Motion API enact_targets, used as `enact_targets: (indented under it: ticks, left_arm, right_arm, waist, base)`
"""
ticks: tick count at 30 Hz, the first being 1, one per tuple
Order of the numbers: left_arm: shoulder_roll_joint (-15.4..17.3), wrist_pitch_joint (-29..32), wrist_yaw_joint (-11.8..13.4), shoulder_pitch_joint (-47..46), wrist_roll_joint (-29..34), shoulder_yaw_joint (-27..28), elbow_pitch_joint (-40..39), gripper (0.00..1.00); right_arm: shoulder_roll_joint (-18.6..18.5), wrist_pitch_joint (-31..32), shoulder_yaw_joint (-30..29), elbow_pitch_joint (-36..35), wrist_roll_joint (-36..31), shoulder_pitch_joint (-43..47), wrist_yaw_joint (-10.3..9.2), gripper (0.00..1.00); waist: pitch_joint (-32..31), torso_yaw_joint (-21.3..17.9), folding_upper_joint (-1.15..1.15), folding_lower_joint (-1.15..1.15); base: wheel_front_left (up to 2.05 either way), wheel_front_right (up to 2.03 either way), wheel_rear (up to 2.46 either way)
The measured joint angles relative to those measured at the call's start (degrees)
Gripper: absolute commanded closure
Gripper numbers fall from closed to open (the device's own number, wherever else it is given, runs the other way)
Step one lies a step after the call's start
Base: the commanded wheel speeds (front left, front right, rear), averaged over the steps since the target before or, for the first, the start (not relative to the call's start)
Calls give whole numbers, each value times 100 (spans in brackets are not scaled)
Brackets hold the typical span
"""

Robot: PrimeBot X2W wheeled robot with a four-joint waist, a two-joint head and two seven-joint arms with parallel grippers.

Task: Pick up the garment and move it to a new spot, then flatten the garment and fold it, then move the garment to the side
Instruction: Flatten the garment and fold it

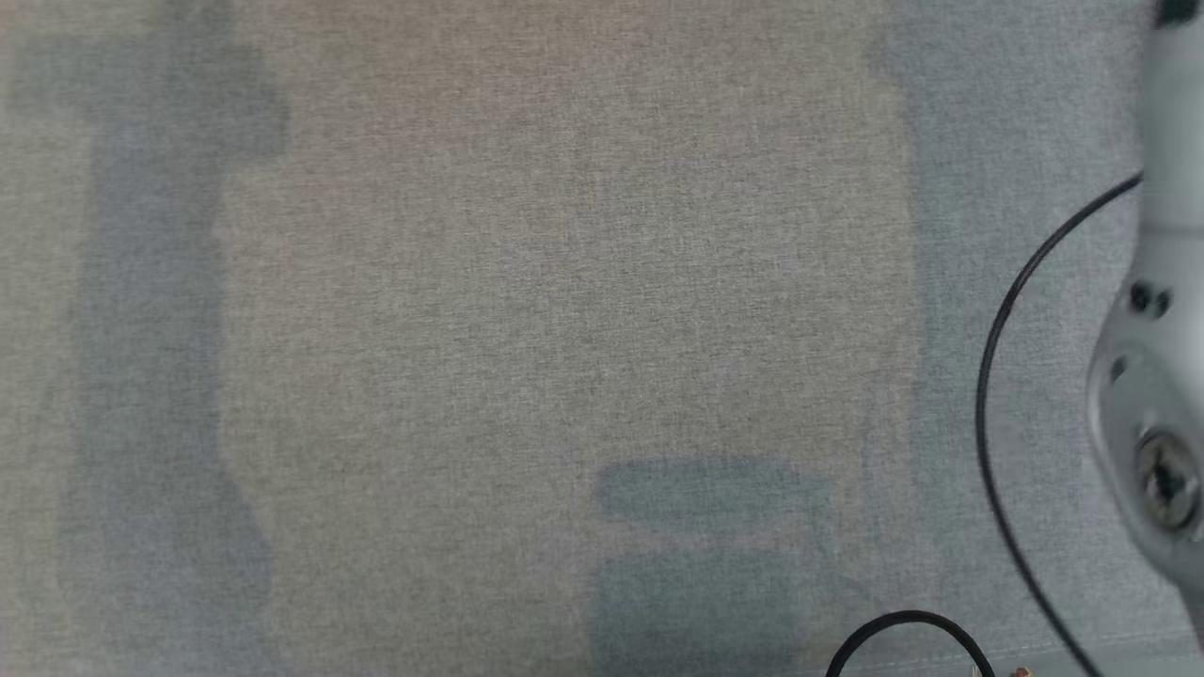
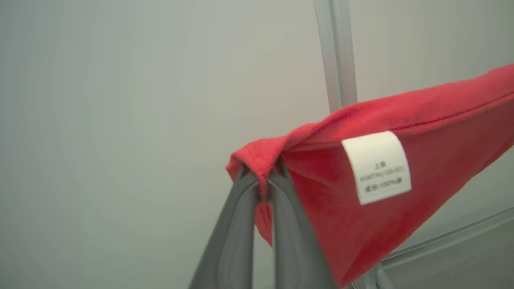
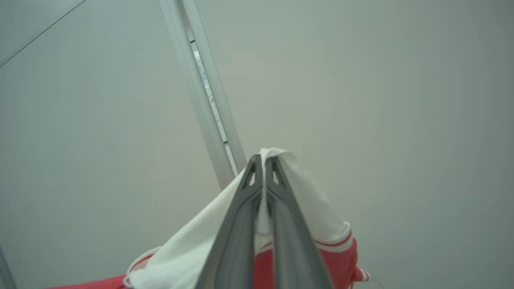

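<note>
The garment (image 2: pixel 401 132) is red with white parts and hangs lifted in the air. In the left wrist view my left gripper (image 2: pixel 261 176) is shut on a red hem corner, and a white care label (image 2: pixel 377 166) faces the camera just to its right. In the right wrist view my right gripper (image 3: pixel 264 162) is shut on a white part of the garment (image 3: pixel 192 249); a red panel with a red-striped white cuff (image 3: pixel 339 237) hangs below the fingers. In the head view the pale right arm (image 1: pixel 1162 395) stands at the right edge.
A grey fabric-covered table (image 1: pixel 527 310) lies below in the head view, with shadows on it. A black cable (image 1: pixel 997 376) loops off the right arm. Both wrist views face a pale wall with a metal profile strip (image 3: pixel 204 92) running up it.
</note>
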Motion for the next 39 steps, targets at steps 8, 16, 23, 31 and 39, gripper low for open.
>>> enact_targets:
  ticks: [8,16,23,31,39]
  left_arm:
    - [-75,-455,-54,2663,-164,-120,90,100]
    - [-237,-472,73,4790,-198,113,-784,100]
    - [-238,-480,361,6416,4,-15,-1413,100]
    - [-626,-385,895,8147,-363,-59,-2214,100]
    - [-701,105,1167,8926,-504,-168,-3126,100]
  right_arm:
    - [-244,-245,558,-735,935,3739,1,100]
    - [-356,-265,394,-1483,1578,6087,5,100]
    - [-471,-248,428,-2074,1935,7443,5,100]
    - [-655,-41,399,-2602,2212,8903,5,100]
    - [-656,203,56,-3080,2409,9521,4,100]
  waist:
    - [-187,-210,0,0]
    - [-745,-215,0,-1]
    - [-1360,-187,0,-1]
    - [-1929,-171,0,-2]
    - [-2108,-106,0,-2]
  base:
    - [0,0,0]
    - [0,0,0]
    - [0,0,0]
    - [0,0,0]
    - [0,0,0]
